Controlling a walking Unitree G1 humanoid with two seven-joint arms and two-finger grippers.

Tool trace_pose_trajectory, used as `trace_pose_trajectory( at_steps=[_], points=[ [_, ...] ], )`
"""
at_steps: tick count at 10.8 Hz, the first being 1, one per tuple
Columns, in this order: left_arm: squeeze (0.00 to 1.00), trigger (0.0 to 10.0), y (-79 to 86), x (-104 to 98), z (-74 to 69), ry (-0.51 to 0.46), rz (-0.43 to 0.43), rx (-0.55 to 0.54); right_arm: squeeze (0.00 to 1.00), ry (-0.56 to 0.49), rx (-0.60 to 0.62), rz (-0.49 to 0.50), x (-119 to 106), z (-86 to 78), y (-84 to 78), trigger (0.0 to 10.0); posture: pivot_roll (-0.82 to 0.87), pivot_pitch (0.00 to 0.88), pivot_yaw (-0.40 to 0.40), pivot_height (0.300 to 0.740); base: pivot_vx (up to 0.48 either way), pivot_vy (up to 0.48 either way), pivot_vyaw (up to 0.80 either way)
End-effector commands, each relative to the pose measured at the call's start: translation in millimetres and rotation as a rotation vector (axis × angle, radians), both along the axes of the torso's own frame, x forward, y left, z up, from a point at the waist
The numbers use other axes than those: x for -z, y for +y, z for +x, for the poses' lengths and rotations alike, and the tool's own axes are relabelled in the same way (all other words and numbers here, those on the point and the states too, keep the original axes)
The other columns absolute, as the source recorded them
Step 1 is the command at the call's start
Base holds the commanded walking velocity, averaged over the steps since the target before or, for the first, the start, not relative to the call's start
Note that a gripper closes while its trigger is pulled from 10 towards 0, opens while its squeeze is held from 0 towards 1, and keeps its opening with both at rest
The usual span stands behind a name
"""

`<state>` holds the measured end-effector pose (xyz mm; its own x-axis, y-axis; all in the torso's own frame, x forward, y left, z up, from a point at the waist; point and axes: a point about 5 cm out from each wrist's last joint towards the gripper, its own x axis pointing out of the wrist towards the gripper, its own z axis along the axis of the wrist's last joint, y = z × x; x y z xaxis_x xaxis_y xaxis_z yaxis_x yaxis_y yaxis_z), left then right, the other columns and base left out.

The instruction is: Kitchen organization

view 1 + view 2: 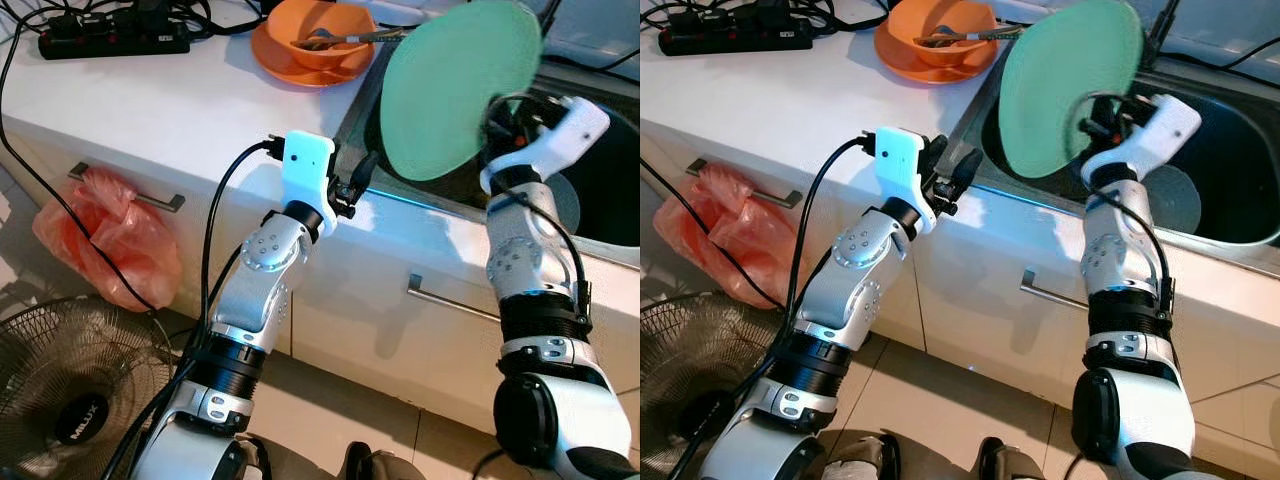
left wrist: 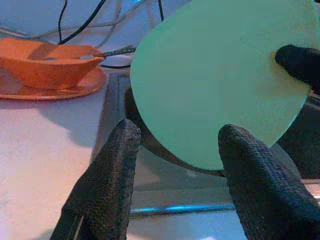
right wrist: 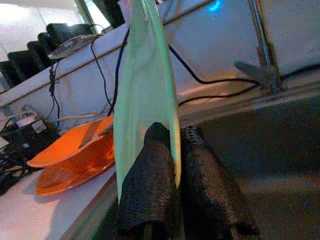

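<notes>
Right pincer (image 3: 172,150) clamped on green plate (image 1: 455,90) rim, plate upright on edge, above sink (image 1: 1230,150)

1. Right gripper (image 3: 174,165) clamped on the green plate (image 3: 142,95): plate edge-on, upright, one finger each side.
2. Orange bowl (image 3: 75,147) sits on an orange plate (image 3: 65,177) on the white counter (image 3: 45,215) beyond.
3. Dark sink basin (image 3: 270,145) beside the fingers.
4. Black cables (image 3: 200,80) trail along the back ledge.
</notes>
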<state>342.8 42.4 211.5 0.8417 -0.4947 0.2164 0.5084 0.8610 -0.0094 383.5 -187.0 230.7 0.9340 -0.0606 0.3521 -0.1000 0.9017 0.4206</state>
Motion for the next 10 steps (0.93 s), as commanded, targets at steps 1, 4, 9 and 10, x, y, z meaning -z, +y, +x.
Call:
trace_pose_trajectory(
  at_steps=[1,4,9,10],
  points=[
    [0.00,10.0,-4.9,-0.3,-4.0,-0.009,0.011,0.020,0.00,-0.034,0.031,-0.028,-3.3,-1.9,-5.2,10.0,0.04,0.153,-0.036,0.740,0.000,0.000,0.00],
    [0.00,10.0,-5.4,0.9,-5.1,-0.008,0.016,0.024,0.00,-0.012,0.059,-0.076,2.7,-1.4,-4.9,10.0,0.04,0.149,-0.036,0.740,0.000,0.000,0.00],
    [0.00,10.0,-7.3,2.3,-6.5,-0.001,0.017,0.031,0.00,0.053,0.032,-0.096,18.6,0.7,2.3,10.0,0.04,0.156,-0.036,0.740,0.000,0.000,0.00],
    [0.00,10.0,-6.8,2.7,-6.6,0.002,0.017,0.030,0.00,0.064,0.020,-0.097,22.7,0.5,5.7,10.0,0.04,0.160,-0.037,0.740,0.000,0.000,0.00]
  ],
)
